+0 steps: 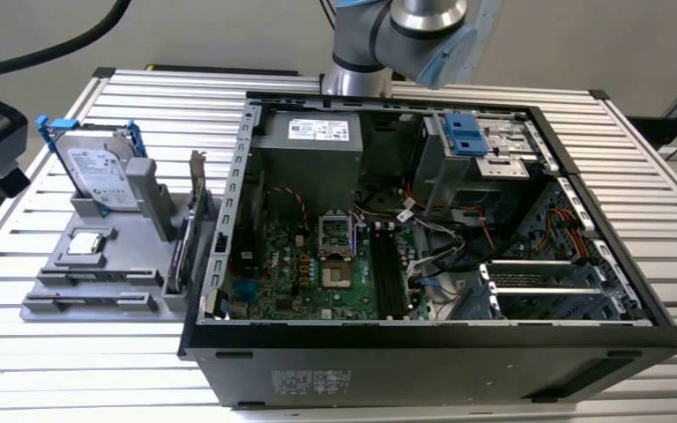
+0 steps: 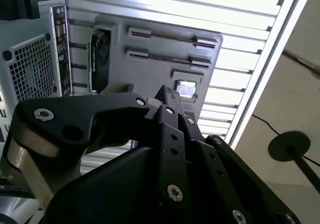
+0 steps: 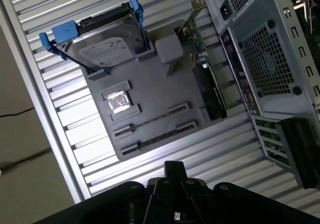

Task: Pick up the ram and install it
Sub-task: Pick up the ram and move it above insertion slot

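The ram point(image 3: 161, 137) is a thin stick standing on edge in a slot of the grey holder point(image 3: 155, 92). In the second wrist view the ram point(image 2: 165, 57) shows as a dark line between two clips. My gripper point(image 3: 172, 168) hangs well above the holder and touches nothing. Its black fingers point(image 2: 167, 97) meet at the tip, shut and empty. The arm's base stands behind the open computer case point(image 1: 433, 344). The motherboard's long black memory slots point(image 1: 383, 273) lie inside the case.
On the holder stand a silver hard drive in a blue frame point(image 1: 98, 167), a dark expansion card point(image 1: 191, 229) and a small square chip point(image 1: 88, 247). The holder sits on a ribbed metal table point(image 1: 68, 352), at the exterior view's left of the case.
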Available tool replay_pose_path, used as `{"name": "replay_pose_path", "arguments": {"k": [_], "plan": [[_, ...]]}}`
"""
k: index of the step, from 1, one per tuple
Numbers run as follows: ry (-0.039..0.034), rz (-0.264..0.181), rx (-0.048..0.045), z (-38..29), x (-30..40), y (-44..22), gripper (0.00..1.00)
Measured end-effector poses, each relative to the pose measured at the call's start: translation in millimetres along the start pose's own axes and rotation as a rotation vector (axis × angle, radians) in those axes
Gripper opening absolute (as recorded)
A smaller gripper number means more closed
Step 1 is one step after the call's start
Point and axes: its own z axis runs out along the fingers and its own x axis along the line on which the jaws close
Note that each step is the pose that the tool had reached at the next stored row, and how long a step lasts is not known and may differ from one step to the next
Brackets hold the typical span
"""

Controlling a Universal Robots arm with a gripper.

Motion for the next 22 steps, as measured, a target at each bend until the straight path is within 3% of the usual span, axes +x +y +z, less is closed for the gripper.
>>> {"name": "replay_pose_path", "arguments": {"k": [22], "plan": [[-0.0065, 0.134, 0.0018, 0.1, 0.0, 0.0, 0.00]]}}
